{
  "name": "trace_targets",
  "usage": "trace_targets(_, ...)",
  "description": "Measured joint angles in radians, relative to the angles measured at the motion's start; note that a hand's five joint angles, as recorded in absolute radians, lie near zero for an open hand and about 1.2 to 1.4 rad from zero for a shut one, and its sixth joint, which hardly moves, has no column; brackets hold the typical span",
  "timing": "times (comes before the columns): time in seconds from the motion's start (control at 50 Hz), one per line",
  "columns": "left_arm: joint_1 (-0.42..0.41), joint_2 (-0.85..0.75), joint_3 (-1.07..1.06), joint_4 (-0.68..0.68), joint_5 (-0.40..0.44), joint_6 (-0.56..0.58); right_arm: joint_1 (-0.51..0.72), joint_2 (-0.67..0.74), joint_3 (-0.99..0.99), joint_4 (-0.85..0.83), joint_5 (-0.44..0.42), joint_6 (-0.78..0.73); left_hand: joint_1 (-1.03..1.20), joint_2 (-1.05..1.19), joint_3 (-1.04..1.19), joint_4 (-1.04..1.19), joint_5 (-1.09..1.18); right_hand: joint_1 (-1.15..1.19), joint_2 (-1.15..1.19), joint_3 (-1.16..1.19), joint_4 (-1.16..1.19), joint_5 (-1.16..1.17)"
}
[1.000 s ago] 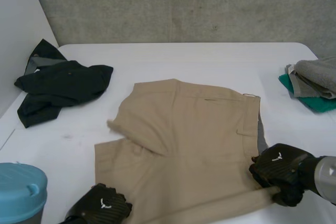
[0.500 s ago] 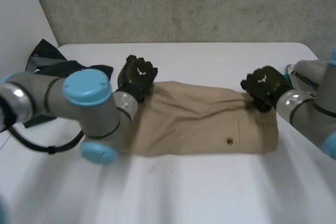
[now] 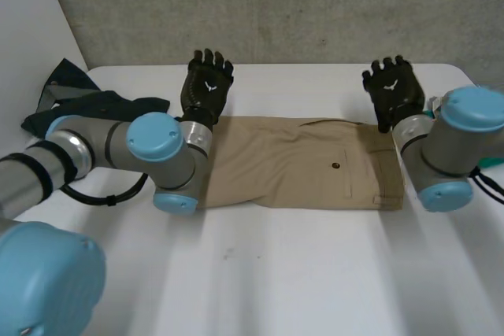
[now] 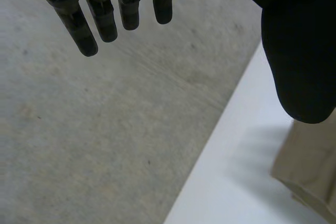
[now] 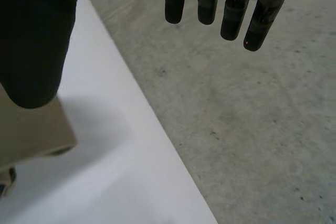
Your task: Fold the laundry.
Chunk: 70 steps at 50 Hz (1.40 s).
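Khaki shorts (image 3: 307, 163) lie folded into a long band across the middle of the white table (image 3: 299, 273). My left hand (image 3: 208, 84) hovers just beyond the band's far left corner, fingers straight and spread, holding nothing. My right hand (image 3: 392, 88) is raised past the far right corner, also open and empty. In the left wrist view the straight fingers (image 4: 105, 14) show over the concrete floor, with a corner of the shorts (image 4: 310, 166) below the thumb. In the right wrist view the fingers (image 5: 231, 9) are straight, and an edge of the shorts (image 5: 31, 132) lies under the thumb.
A dark garment (image 3: 87, 108) is heaped at the table's far left. Folded grey and green cloths (image 3: 492, 159) sit at the right edge behind my right arm. A concrete floor shows beyond the table's far edge.
Both hands carried the shorts' near edge over to the far edge, folding them in half, then let go and opened, lifting beyond the far corners.
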Motion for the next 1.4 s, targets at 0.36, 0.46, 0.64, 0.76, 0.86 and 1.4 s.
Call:
trace_targets(0.36,-0.023,0.462,-0.572,0.018,-0.008,-0.188,-0.102,-0.330,0.334,0.526,-0.108,0.286,0.000,0.000,0.000,0.000,0.000,0.103,0.129,0.147,0.125,0.114)
trace_targets(0.46,-0.023,0.485,-0.637,0.017,-0.007,-0.215,-0.118,-0.299,0.374,0.458,-0.150,0.287,0.000,0.000,0.000,0.000,0.000,0.147,0.179,0.194,0.175,0.160)
trace_targets(0.64,-0.024,0.481,-0.663,0.016,-0.009,-0.218,-0.134,-0.230,0.373,0.334,-0.162,0.282,0.000,0.000,0.000,0.000,0.000,0.706,0.953,0.955,0.946,0.876)
trace_targets(0.76,-0.029,0.494,-0.668,0.015,-0.009,-0.216,-0.158,-0.229,0.374,0.327,-0.179,0.280,0.000,0.000,0.000,0.000,0.000,0.707,0.948,0.952,0.946,0.873)
trace_targets(0.86,-0.032,0.499,-0.670,0.014,-0.009,-0.216,-0.164,-0.232,0.387,0.338,-0.197,0.279,0.000,0.000,0.000,0.000,0.000,0.262,0.320,0.333,0.317,0.308)
trace_targets(1.4,-0.032,0.494,-0.698,0.010,-0.008,-0.218,-0.158,-0.155,0.354,0.247,-0.209,0.276,0.000,0.000,0.000,0.000,0.000,0.682,0.924,0.924,0.913,0.807)
